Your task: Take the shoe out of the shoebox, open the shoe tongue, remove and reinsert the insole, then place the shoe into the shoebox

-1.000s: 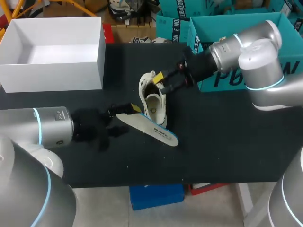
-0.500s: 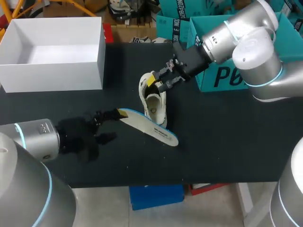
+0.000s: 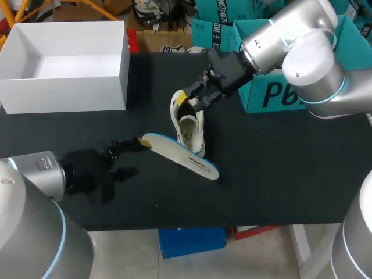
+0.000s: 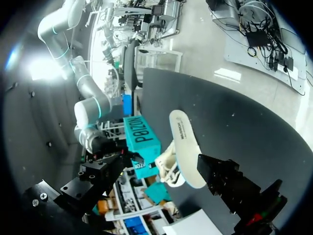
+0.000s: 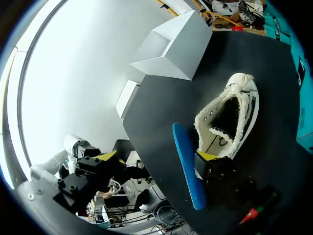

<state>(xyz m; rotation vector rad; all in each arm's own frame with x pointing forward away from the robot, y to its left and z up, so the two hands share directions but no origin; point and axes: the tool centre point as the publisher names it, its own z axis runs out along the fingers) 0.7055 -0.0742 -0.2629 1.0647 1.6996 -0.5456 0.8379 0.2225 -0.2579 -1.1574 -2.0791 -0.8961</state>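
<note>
Two pincers: left pincer open beside insole; right pincer at shoe, open. Nudged, the shoe may topple.

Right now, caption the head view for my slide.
White shoe and white, blue-edged insole on black table, right end effector at the shoe.

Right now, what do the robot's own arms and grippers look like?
The left arm and right arm are thick, rounded tubes in matte silver-grey, with thin glowing cyan rings at the joints. Each ends in a black, blocky wrist section. The left gripper and right gripper are black, with two slim fingers tipped in bright yellow. Loose cables show in the background.
</note>
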